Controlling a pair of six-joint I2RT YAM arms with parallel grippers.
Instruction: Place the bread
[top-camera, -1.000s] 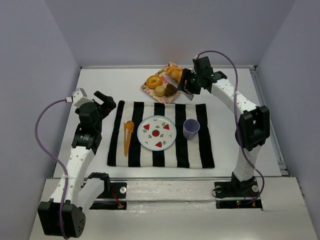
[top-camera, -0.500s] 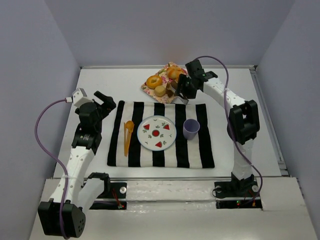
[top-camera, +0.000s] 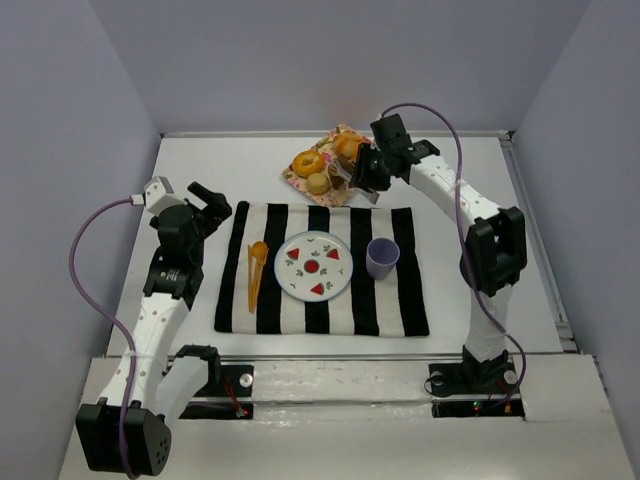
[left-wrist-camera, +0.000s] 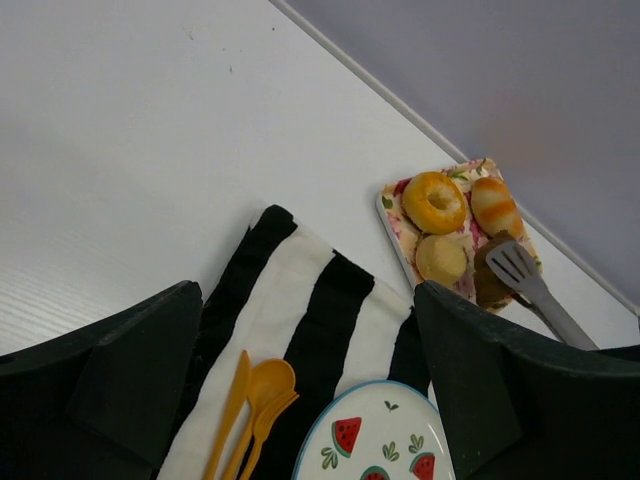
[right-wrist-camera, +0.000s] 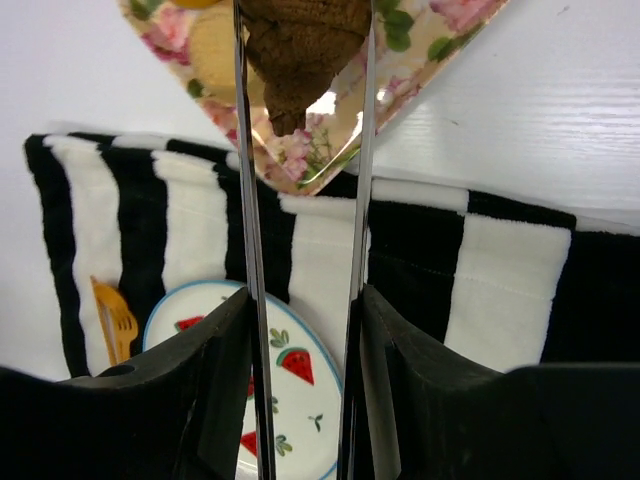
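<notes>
The right gripper (right-wrist-camera: 305, 340) is clamped on a pair of metal tongs (right-wrist-camera: 246, 200), its fingers pressing the two arms toward each other. The tong blades reach out onto the floral tray (right-wrist-camera: 425, 40) and bracket the dark brown bread (right-wrist-camera: 300, 40), seeming to touch both its flanks. That bread lies on the tray beside the corner that points at the striped cloth (right-wrist-camera: 200, 215). Three paler pieces share the tray farther in: a ring bagel (left-wrist-camera: 435, 202), a striped roll (left-wrist-camera: 494, 205) and a round bun (left-wrist-camera: 442, 257), the bun just beside the brown one.

I judge the bread light and soft, with a rough crust that should give the smooth blades some bite. A hard squeeze would likely dent it, and a slack one would let it roll out. The best hold is probably across its broad middle, not the narrow end.

The plate (top-camera: 330, 275) sits on the cloth, on the robot's side of the tray. The left gripper (left-wrist-camera: 310, 345) hangs spread and empty, well apart from the tray
</notes>
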